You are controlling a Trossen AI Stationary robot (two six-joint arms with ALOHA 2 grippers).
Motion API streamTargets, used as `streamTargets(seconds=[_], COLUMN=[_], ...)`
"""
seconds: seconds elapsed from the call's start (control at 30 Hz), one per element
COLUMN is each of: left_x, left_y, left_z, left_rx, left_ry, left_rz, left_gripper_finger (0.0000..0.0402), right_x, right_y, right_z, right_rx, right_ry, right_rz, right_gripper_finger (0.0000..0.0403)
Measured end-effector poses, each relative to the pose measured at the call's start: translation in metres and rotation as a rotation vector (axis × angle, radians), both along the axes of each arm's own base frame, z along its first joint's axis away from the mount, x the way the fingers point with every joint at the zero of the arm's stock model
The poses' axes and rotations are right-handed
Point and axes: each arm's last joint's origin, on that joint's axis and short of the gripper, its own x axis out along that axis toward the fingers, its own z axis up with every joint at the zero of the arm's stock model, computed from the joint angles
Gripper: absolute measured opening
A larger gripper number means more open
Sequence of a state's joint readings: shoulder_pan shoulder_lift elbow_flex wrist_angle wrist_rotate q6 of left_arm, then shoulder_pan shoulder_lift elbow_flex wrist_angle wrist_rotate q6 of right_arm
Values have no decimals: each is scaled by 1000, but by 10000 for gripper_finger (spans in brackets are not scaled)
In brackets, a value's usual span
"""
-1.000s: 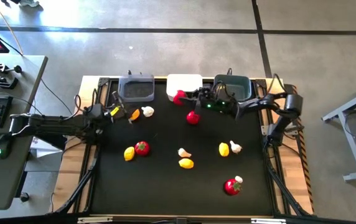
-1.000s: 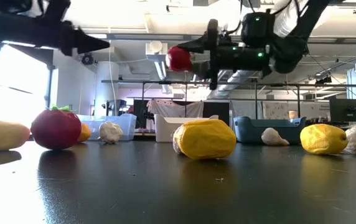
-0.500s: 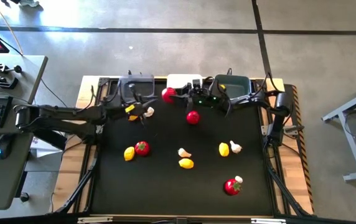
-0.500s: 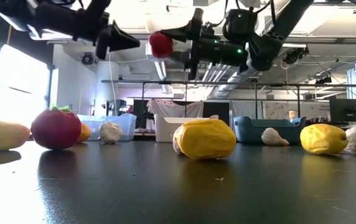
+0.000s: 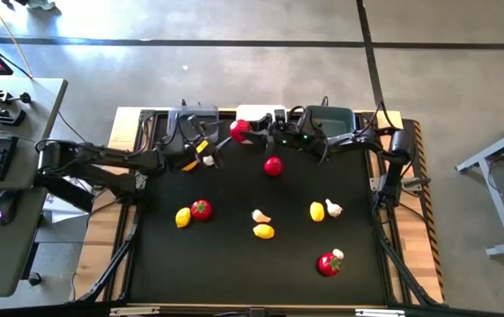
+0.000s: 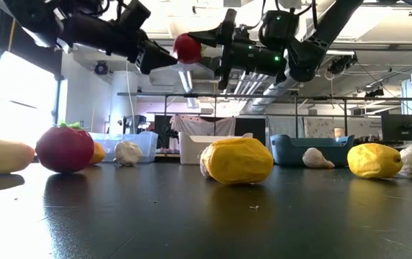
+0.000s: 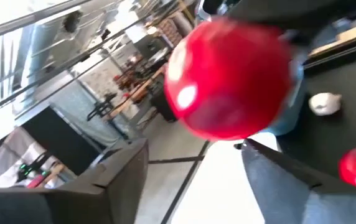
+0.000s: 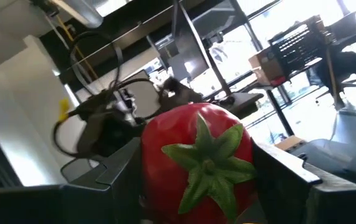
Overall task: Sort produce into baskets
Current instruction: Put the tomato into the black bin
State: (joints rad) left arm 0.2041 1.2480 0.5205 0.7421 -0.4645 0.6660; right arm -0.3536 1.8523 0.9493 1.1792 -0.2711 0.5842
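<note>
Two tools meet at the desk's twelve o'clock: the right tool (image 5: 250, 132) pinches a tomato (image 5: 239, 130) for binning; the left tool's (image 5: 206, 151) spread I cannot tell.

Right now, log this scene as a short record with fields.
Right pincer: shut on a red round toy tomato with green top, held high between the baskets.
Left pincer: raised close to that tomato, not touching it.
Baskets: grey plastic tub, white plastic tub, dark teal tub along the far edge.
Black table: other produce loose.
</note>
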Motion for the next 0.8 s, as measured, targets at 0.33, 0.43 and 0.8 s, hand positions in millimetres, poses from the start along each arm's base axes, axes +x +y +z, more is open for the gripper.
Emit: streamTargets(seconds=[0.33, 0.43, 0.8], left_x=[5, 5, 7], left_y=[-1, -2, -10], left_z=[1, 1, 6], left_rx=[28, 38, 114], left_ry=[-46, -41, -44], left_rz=[-20, -52, -111], left_gripper_finger=[285, 285, 285], right_x=[-1, -1, -3], right_y=[0, 0, -7], right_z=[2, 2, 2], right_rx=[38, 36, 46], right_ry=[-13, -18, -39], right_rz=[27, 28, -49], right_gripper_finger=[234, 234, 234])
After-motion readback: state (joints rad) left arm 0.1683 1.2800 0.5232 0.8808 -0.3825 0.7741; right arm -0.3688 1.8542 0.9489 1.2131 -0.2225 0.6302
